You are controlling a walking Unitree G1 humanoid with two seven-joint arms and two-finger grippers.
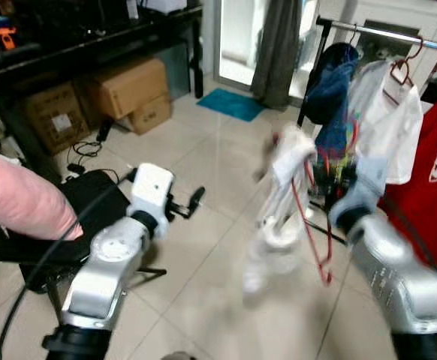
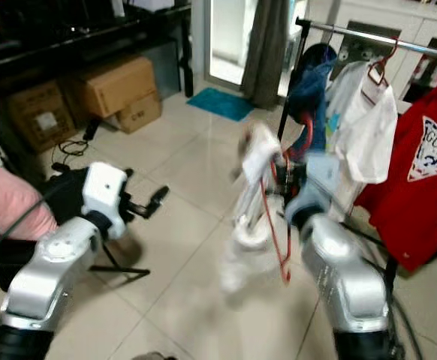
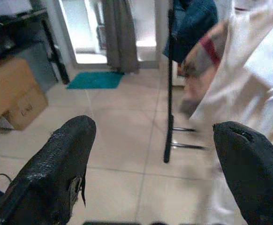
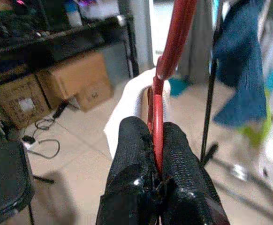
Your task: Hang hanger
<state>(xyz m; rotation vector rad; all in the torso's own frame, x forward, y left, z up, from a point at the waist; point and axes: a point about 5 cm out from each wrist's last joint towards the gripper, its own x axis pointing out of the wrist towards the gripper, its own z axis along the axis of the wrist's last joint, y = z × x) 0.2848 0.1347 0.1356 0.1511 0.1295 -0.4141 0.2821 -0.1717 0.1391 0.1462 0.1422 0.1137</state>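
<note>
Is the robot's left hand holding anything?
No, the left gripper has its black fingers spread apart with bare tiled floor between them.

Three brown cardboard boxes (image 1: 128, 86) (image 1: 52, 114) (image 1: 149, 114) are sitting at the upper left of the frame. Four garments are hanging on the metal clothes rail (image 1: 399, 35) at upper right: blue (image 1: 331, 90), two white (image 1: 387, 127) (image 1: 282, 195), one red (image 1: 429, 187). Two red wire hangers (image 1: 316, 225) (image 1: 400, 71) are showing.

The silver metal clothes rail (image 1: 399, 34) is crowded by a dark blue garment (image 1: 331, 94), white shirt (image 1: 387, 131) and red T-shirt (image 1: 429, 180), while open tiled floor (image 1: 203, 165) is left before it.
</note>
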